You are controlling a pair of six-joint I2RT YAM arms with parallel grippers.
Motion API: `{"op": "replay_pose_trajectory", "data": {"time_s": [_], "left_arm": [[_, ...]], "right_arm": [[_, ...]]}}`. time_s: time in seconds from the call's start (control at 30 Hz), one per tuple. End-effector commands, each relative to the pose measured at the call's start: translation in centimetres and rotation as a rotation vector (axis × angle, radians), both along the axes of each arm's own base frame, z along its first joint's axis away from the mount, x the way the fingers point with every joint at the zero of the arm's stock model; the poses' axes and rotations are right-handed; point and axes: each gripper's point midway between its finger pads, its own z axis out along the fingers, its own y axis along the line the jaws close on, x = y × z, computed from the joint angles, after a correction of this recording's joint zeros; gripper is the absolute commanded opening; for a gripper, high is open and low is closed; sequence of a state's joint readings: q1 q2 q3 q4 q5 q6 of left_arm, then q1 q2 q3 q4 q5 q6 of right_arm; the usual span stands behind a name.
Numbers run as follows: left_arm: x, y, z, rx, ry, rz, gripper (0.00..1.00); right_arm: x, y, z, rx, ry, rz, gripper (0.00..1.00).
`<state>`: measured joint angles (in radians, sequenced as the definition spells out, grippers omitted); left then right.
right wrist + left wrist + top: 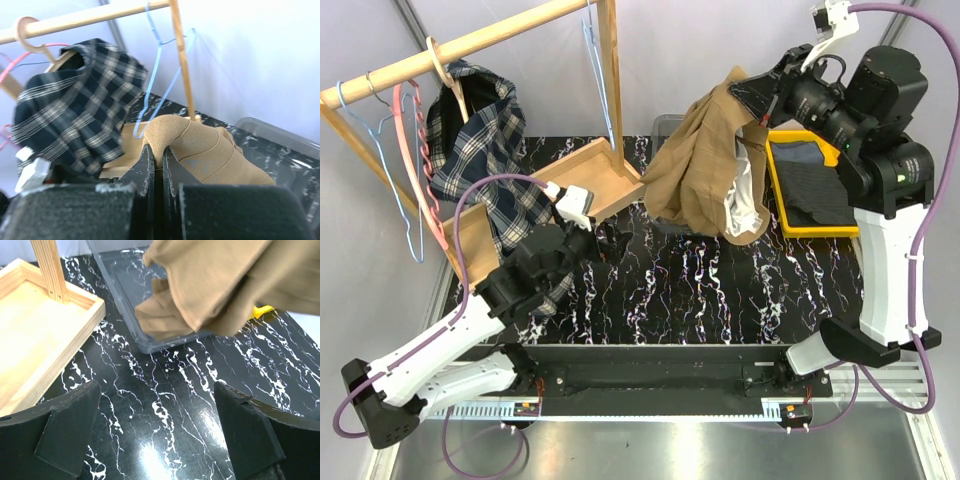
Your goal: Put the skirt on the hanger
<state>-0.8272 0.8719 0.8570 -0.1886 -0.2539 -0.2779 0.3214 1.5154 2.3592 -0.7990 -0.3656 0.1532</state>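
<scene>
Right gripper [157,152] pinches skirt [205,145] edge above clear bin.

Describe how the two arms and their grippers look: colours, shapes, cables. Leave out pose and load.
Both arms are alike: the left arm and the right arm have smooth white shell links joined by bulky black joints. A purple cable loops along each. The left gripper and right gripper have flat matt black fingers. A white camera mount sits at each wrist.

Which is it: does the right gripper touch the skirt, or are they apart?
Touching. In the right wrist view, the right gripper is shut on a fold of the skirt, pinched between its fingers.
</scene>
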Motion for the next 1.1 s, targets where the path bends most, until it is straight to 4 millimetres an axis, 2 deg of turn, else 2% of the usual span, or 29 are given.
{"op": "replay_pose_trajectory", "data": {"time_s": [0.0,0.07,0.1,0.13,0.17,0.2,0.23,0.27,0.3,0.33,0.37,0.4,0.47,0.57,0.63,0.7,0.73,0.77,0.8,0.83,0.9,0.93,1.07], "left_arm": [[-0.2,-0.5,1.9,-0.022,-0.067,-0.042,0.99],[-0.5,-0.9,2.0,-0.023,-0.072,-0.078,0.99],[-0.7,-1.1,2.0,-0.017,-0.075,-0.096,0.99],[-0.8,-1.4,2.1,-0.017,-0.081,-0.114,0.99],[-1.3,-1.8,1.8,-0.013,-0.080,-0.150,0.99],[-1.4,-2.0,1.9,-0.018,-0.082,-0.165,0.99],[-1.6,-2.2,1.9,-0.025,-0.087,-0.179,0.99],[-1.9,-2.5,1.5,-0.027,-0.075,-0.199,0.99],[-2.0,-2.6,1.5,-0.033,-0.076,-0.205,0.99],[-2.0,-2.5,1.4,-0.040,-0.075,-0.202,0.99],[-2.0,-2.5,0.7,-0.044,-0.057,-0.197,0.99],[-2.0,-2.5,0.6,-0.051,-0.053,-0.191,0.99],[-1.7,-2.3,-0.7,-0.058,-0.017,-0.161,0.99],[-1.4,-2.5,-3.1,-0.066,0.047,-0.132,0.99],[-1.3,-3.0,-5.5,-0.067,0.103,-0.124,0.99],[-1.1,-3.6,-6.5,-0.084,0.115,-0.127,0.99],[-1.2,-3.7,-8.4,-0.068,0.148,-0.123,0.99],[-1.3,-3.9,-9.1,-0.068,0.155,-0.129,0.99],[-1.3,-4.4,-8.9,-0.088,0.134,-0.144,0.99],[-1.7,-4.9,-10.1,-0.077,0.146,-0.161,0.99],[-1.7,-5.7,-10.0,-0.096,0.114,-0.178,0.99],[-1.9,-6.1,-10.9,-0.075,0.124,-0.183,0.99],[-2.5,-7.7,-11.2,-0.075,0.106,-0.213,0.99]], "right_arm": [[-2.6,0.9,1.9,0.062,-0.024,0.095,0.00],[-2.8,1.5,0.8,0.080,0.030,0.118,0.00],[-1.6,2.1,-1.5,0.085,0.101,0.113,0.00],[-1.9,2.6,-2.2,0.089,0.120,0.119,0.00],[-1.2,3.1,-3.7,0.082,0.147,0.093,0.00],[0.0,3.9,-6.8,0.059,0.206,0.076,0.00],[-0.5,5.5,-8.3,0.042,0.235,0.086,0.00],[0.6,5.4,-10.0,0.024,0.261,0.025,0.00],[1.3,6.1,-13.2,-0.003,0.331,0.006,0.00],[1.8,6.8,-15.2,-0.020,0.376,-0.015,0.00],[2.4,6.7,-16.9,-0.035,0.405,-0.062,0.00],[3.0,7.1,-19.5,-0.052,0.447,-0.084,0.00],[3.9,7.2,-22.9,-0.085,0.484,-0.166,0.00],[4.8,7.7,-26.4,-0.094,0.532,-0.239,0.00],[5.4,7.9,-28.1,-0.082,0.566,-0.278,0.00],[5.9,8.2,-29.8,-0.082,0.594,-0.291,0.00],[6.1,8.2,-30.3,-0.085,0.602,-0.304,0.00],[6.3,8.3,-30.7,-0.086,0.608,-0.308,0.00],[6.7,8.5,-31.7,-0.098,0.627,-0.314,0.00],[6.8,8.8,-32.2,-0.101,0.637,-0.309,0.00],[7.3,9.2,-33.5,-0.116,0.662,-0.312,0.00],[7.6,9.3,-33.7,-0.116,0.666,-0.318,0.00],[8.2,9.9,-35.0,-0.135,0.687,-0.320,0.00]]}}
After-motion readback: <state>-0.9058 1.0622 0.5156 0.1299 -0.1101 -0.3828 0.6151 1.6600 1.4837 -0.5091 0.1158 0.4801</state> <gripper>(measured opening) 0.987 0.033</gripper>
